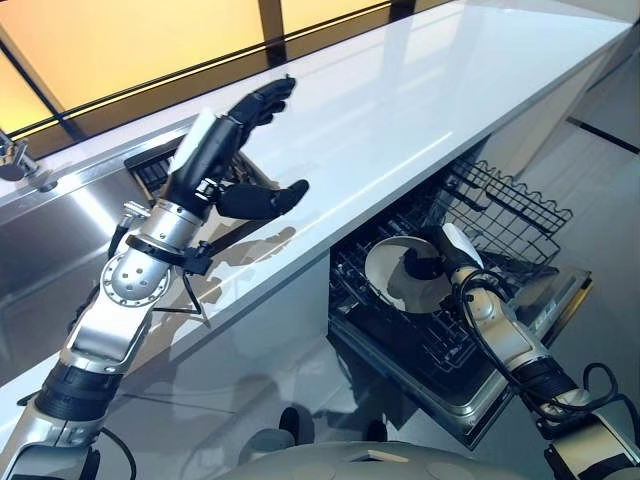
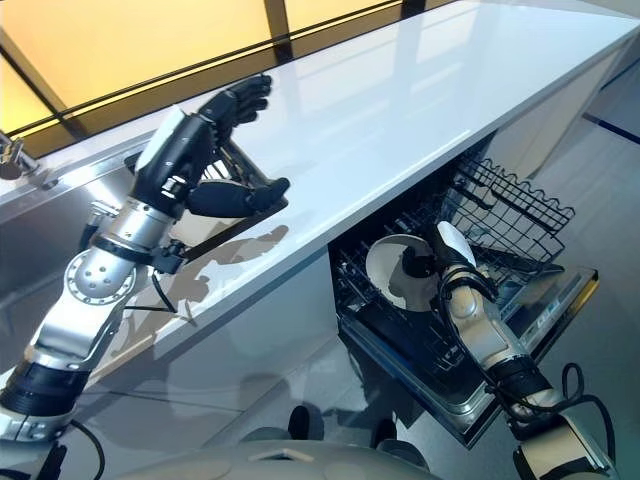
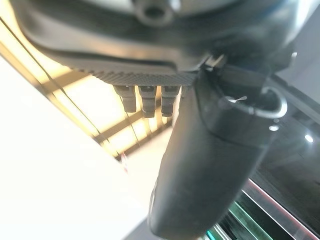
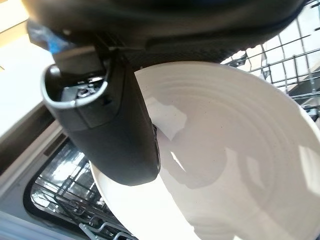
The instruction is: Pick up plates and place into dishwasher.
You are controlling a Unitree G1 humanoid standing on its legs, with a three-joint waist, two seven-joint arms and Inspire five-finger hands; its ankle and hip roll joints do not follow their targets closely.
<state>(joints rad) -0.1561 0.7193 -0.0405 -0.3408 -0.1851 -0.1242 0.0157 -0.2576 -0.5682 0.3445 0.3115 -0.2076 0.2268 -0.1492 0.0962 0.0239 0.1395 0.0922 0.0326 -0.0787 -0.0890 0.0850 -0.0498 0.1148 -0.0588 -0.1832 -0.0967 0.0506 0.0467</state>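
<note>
My right hand (image 1: 437,256) is clamped on the plate (image 1: 395,275): the thumb lies across its face and the fingers curl behind the rim, so it stands nearly on edge. I read that as the grip for slotting it upright into the rack (image 1: 420,330), which sits pulled out over the open dishwasher door (image 2: 555,300) at the right, below the counter (image 1: 420,90). The plate hangs just over the rack's near-left part; I cannot tell whether its lower rim already touches the wires.

My left hand (image 1: 235,135) is above the counter on the left, fingers straight and spread from the thumb, holding nothing. It is on the move, near the sink (image 1: 60,240) and the dark drainer (image 2: 235,180) behind it.

The right wrist view adds what the head views lack: the thumb (image 4: 112,130) pressed flat on the plate's ringed white face, with rack wires showing past the rim. The left wrist view confirms the empty hand, its fingers (image 3: 145,100) free against the bright window (image 1: 120,40). Only the head views show how plate, rack and door line up.
</note>
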